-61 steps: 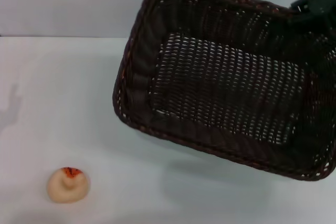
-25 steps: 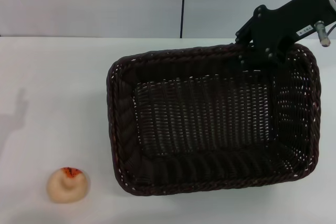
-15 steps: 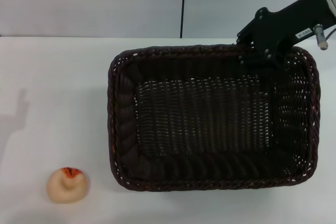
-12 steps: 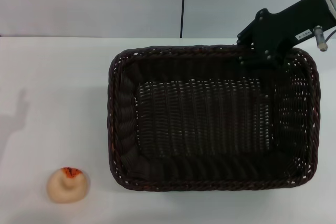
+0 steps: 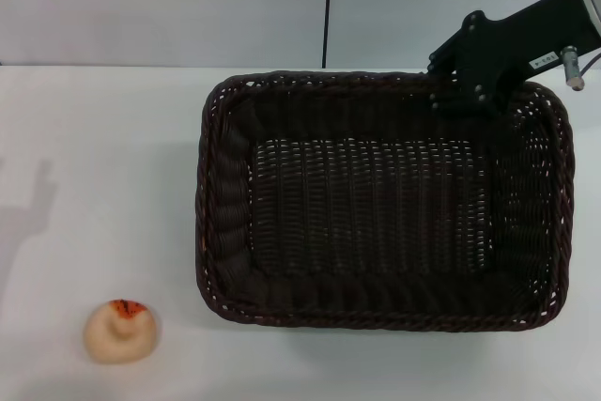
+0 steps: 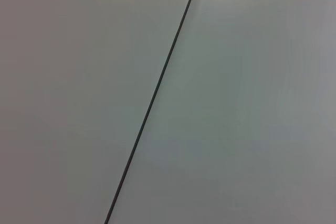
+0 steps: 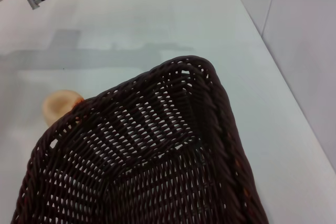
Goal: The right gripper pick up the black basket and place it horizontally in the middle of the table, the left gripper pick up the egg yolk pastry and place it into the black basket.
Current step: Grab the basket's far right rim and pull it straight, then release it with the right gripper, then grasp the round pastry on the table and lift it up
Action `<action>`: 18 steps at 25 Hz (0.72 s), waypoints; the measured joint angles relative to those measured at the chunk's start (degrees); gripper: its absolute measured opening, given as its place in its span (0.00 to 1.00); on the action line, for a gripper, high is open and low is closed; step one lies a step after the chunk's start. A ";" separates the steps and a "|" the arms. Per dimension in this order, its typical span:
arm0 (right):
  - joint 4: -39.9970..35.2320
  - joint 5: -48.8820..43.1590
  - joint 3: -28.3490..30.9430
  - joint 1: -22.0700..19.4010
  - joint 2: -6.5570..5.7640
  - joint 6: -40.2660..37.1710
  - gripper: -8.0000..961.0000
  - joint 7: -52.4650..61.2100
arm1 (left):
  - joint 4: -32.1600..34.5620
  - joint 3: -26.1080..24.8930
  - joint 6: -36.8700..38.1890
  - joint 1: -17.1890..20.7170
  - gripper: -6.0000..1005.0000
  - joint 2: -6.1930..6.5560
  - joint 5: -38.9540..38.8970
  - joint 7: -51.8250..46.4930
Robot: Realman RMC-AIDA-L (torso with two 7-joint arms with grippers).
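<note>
We see the black basket (image 5: 380, 204) tilted across the center-right of the table (image 5: 103, 157), its long axis left to right. The right gripper (image 5: 470, 77) sits at its upper-right rim; whether it grips, we cannot tell. The egg yolk pastry (image 5: 120, 331) waits lower left, the side from which the unseen left gripper must reach.

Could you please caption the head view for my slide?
Right gripper at the far rim of the black basket on the table; egg yolk pastry outside.
</note>
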 joint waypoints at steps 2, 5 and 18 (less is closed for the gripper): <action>0.06 0.06 0.01 0.09 0.04 0.26 0.25 -0.02 | 0.00 0.27 0.00 0.02 0.64 0.00 0.00 0.00; 0.17 0.11 0.02 0.53 0.19 1.33 0.27 -0.07 | 0.00 0.54 0.00 0.08 0.64 0.00 0.00 0.00; -0.11 11.10 3.56 -0.32 1.54 16.78 0.52 -8.75 | 0.23 2.90 -0.11 0.43 0.64 0.00 0.00 0.00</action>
